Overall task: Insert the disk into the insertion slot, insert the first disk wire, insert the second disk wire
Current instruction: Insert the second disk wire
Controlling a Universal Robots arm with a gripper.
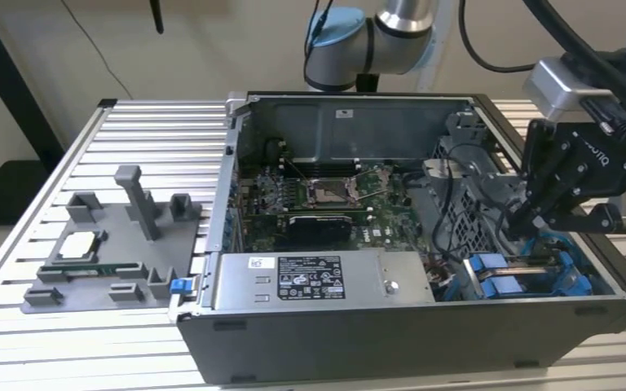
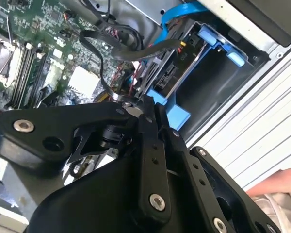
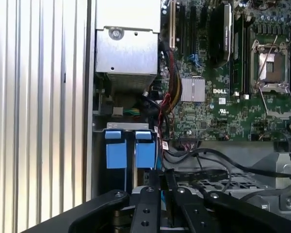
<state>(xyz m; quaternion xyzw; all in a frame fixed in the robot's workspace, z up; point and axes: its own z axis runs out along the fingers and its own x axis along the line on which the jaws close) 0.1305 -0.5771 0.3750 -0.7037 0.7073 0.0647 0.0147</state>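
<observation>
My gripper hangs inside the open computer case at the exterior view's right, just above the blue-railed insertion slot. In the second wrist view the disk sits in the slot, framed by blue plastic. One black flat wire reaches the disk's end. A second black wire loops down and ends at my fingertips, which are pressed together on it. In the first wrist view my gripper stands next to the slot's two blue tabs.
The grey power supply box with a sticker fills the case front. The motherboard with its processor socket lies behind it. Loose cables cross near the bay. A grey fixture with parts stands on the slatted table.
</observation>
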